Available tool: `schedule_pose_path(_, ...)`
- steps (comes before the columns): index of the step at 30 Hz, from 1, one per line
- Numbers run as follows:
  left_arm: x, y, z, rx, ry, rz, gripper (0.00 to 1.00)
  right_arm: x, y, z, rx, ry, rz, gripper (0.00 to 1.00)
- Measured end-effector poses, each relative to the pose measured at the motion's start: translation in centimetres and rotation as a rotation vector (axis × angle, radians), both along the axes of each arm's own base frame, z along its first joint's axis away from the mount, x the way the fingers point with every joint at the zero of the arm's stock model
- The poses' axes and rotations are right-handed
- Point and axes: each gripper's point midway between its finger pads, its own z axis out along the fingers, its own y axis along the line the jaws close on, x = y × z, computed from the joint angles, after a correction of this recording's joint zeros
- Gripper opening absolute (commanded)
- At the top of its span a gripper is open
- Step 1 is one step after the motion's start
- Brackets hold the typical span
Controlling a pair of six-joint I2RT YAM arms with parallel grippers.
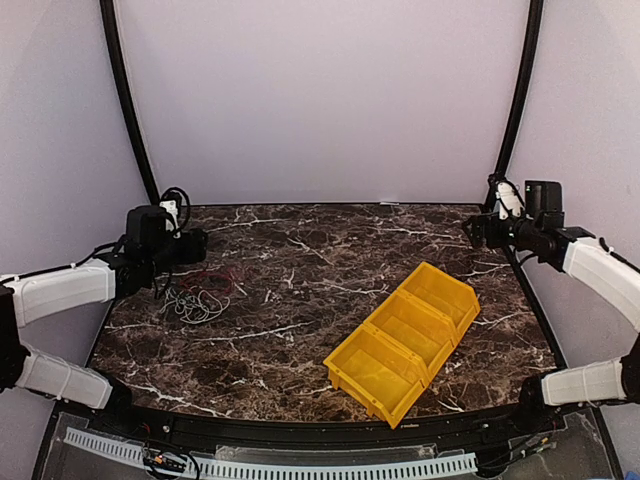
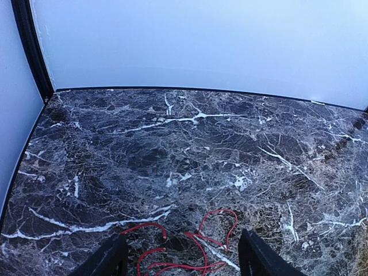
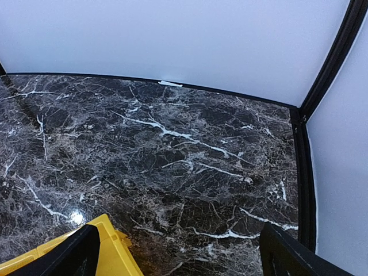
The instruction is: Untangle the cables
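Note:
The cables lie in a loose tangle at the table's left side. The red cable (image 1: 214, 277) loops at the top and the white/grey cable (image 1: 195, 306) below it; I cannot make out the black cable against the dark marble. My left gripper (image 1: 200, 246) hovers just behind the tangle, open and empty. In the left wrist view the red cable (image 2: 202, 242) loops on the marble between and beyond the open fingers (image 2: 109, 260). My right gripper (image 1: 478, 230) is open and empty at the far right back corner, away from the cables.
A yellow three-compartment bin (image 1: 405, 340) lies diagonally on the right half of the dark marble table; its corner shows in the right wrist view (image 3: 112, 259). White walls with black corner posts (image 1: 130, 110) enclose the table.

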Motion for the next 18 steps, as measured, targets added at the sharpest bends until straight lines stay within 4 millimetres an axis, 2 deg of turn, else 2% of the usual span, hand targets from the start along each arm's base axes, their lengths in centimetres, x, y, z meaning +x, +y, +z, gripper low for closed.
schedule_pose_path(4, -0.1, -0.7, -0.5, -0.031, -0.029, -0.061, 0.71, -0.3, -0.5, -2.5, 0.004, 0.023, -0.007, 0.99)
schedule_pose_path(9, -0.9, -4.0, 0.1, -0.036, -0.071, -0.202, 0.72, -1.4, 0.7, -4.8, -0.018, 0.032, 0.112, 0.98)
schedule_pose_path(10, -1.7, -6.0, 0.4, -0.035, -0.083, -0.269, 0.72, -1.8, 1.1, -5.3, -0.023, 0.037, 0.15, 0.98)
schedule_pose_path(12, -3.2, -8.8, 0.8, -0.035, -0.094, -0.367, 0.74, -2.5, 2.1, -6.1, -0.035, 0.04, 0.229, 0.97)
schedule_pose_path(18, -9.1, -17.5, 2.1, -0.054, -0.091, -0.655, 0.78, -4.2, 4.4, -6.5, -0.074, 0.002, 0.421, 0.96)
